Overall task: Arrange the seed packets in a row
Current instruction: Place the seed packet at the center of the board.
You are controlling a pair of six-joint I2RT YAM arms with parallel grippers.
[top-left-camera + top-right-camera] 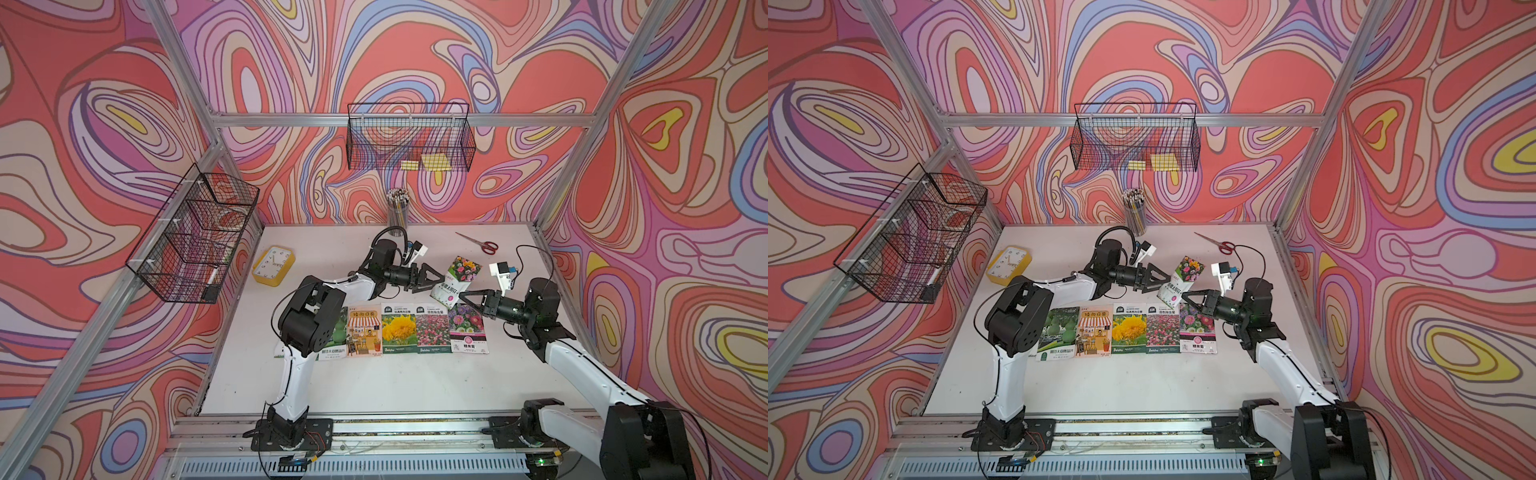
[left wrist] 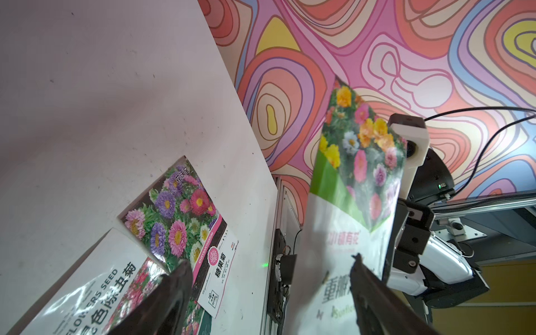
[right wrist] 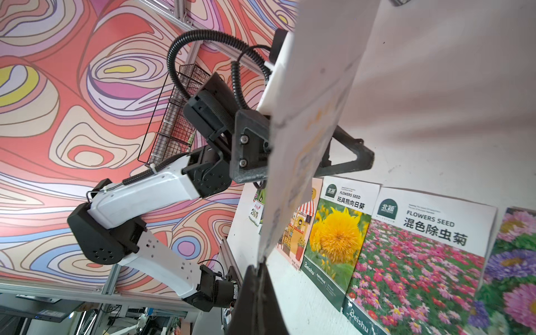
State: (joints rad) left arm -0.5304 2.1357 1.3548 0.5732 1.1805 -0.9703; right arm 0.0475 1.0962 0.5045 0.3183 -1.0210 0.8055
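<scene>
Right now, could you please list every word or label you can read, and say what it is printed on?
"FLOWERS SEED", "混色除虫菊", "Beishu": pink-flower packet.
"FLOWERS SEED", "玩具熊向日葵", "Beishu": sunflower packet.
"CHRYSANTHEMUM", "糖果菊": aster packet.
"重瓣", then cut off: raised packet.
Too small to read: gourd packet, shopfront packet, clock.
</scene>
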